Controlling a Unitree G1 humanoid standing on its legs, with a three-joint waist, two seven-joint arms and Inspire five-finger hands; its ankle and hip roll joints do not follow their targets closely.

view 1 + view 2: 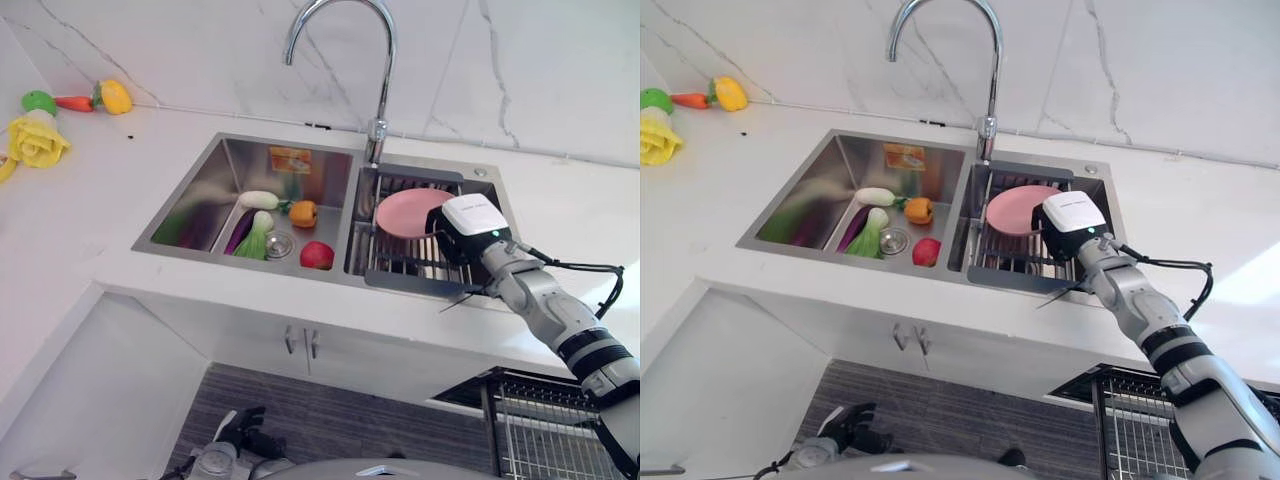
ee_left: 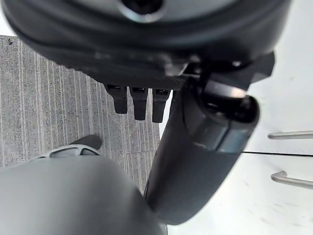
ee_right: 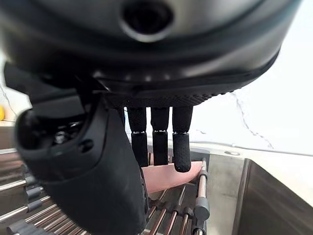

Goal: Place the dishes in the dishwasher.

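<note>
Pink plate [image 1: 408, 212] — 1 pc, in R basin of the double sink [image 1: 200, 180], lying tilted on the dark wire rack [image 1: 400, 262] that fills that basin; far rim toward the faucet [image 1: 377, 70].

R hand [image 3: 161, 132] — over the rack, at the plate's R edge, arm coming in from lower R. Fingers [image 3: 182, 142] straight, hanging down w/ tips at the plate's rim; thumb opposite. Contact w/ plate, or any grip on it, can't be told.

L hand [image 2: 142, 100] — low by the robot's side, over grey striped floor [image 2: 49, 107], next to white cabinet front w/ two metal handles [image 2: 288, 134]. Fingers short and straight, relaxed, holding nothing.

L basin contents:
- white veg [image 1: 258, 200], mid-basin toward the back
- green leafy veg [image 1: 256, 240] w/ purple item [image 1: 238, 232] beside it, near the drain [image 1: 279, 244]
- orange pepper-like item [image 1: 303, 213]
- red round fruit [image 1: 317, 255], front corner near divider
- yellow/orange label [image 1: 289, 158] on back wall

Countertop [image 1: 90, 210], white, far L corner:
- yellow flower-like item [image 1: 36, 142]
- green item [image 1: 39, 100], carrot [image 1: 73, 103], yellow pepper-like item [image 1: 115, 96] in a row by the marble backsplash [image 1: 500, 60]

Below counter: white cabinet doors w/ pair of handles [image 1: 300, 342]; wire basket rack [image 1: 540, 425] lower R, under the counter edge.
</note>
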